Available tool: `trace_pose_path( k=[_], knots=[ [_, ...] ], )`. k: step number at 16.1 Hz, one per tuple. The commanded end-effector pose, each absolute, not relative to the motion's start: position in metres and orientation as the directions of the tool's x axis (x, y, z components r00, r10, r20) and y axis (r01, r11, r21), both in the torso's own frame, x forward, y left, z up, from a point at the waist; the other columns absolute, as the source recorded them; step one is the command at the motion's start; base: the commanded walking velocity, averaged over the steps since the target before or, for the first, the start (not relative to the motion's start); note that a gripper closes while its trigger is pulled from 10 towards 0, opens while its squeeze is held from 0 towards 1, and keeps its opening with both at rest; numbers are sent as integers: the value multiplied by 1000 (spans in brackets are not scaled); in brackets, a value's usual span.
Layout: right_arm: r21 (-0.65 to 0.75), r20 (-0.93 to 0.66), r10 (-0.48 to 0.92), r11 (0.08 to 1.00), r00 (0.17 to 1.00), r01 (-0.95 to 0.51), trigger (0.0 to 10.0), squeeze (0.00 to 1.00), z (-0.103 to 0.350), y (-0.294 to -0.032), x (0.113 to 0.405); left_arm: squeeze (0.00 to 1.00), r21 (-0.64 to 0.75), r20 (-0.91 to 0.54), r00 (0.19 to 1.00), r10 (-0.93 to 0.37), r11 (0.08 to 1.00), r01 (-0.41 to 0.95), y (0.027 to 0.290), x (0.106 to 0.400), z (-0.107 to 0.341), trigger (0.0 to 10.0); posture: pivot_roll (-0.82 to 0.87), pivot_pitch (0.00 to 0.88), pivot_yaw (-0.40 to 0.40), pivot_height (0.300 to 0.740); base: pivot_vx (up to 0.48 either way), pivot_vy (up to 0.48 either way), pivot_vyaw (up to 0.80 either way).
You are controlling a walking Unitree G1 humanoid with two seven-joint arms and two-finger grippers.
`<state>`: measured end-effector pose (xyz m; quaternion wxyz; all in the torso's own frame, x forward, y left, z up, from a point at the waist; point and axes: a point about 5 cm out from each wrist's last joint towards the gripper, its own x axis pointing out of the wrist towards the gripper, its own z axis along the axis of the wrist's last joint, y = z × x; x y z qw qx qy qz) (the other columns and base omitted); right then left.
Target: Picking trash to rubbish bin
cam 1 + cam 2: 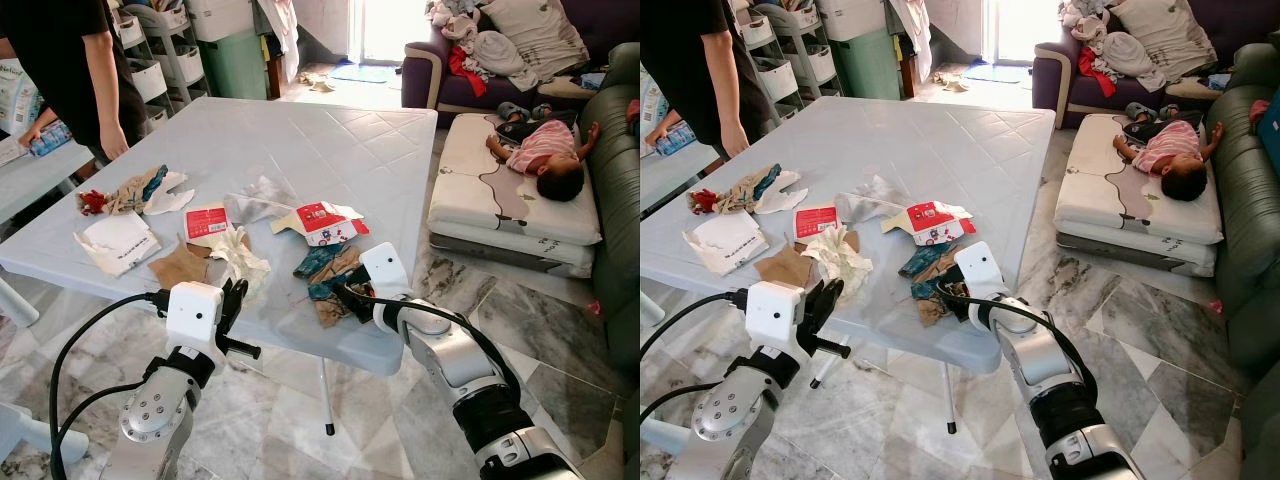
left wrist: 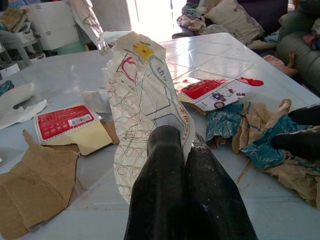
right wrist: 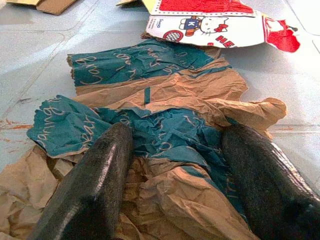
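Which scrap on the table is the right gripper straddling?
The crumpled teal-and-brown paper at the table's near edge; the open right gripper has a finger on either side.

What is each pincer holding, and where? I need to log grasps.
Left pincer pinches the white printed wrapper at its near edge. Right pincer holds nothing, open astride the teal-and-brown paper.

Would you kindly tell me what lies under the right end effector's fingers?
The right end effector straddles crumpled teal-and-brown paper lying on the white table. The fingers are open on either side. Anything beneath the paper is covered.
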<state>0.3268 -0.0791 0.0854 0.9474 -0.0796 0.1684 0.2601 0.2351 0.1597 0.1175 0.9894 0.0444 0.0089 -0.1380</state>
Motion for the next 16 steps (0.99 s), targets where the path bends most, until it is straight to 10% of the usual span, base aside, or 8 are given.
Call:
trace_pose_path(
  k=[1,16],
  knots=[
    [-35,-405,465,853,787,-521,0,0,77,-80,323,0,83,-34,959,-282,955,284,159,237,118,0,68,0,65,740,0,0,0],
    [58,-326,430,898,842,-437,0,0,87,-91,328,0,86,2,966,-257,963,256,158,249,125,0,49,0,76,740,0,0,0]
  ],
)
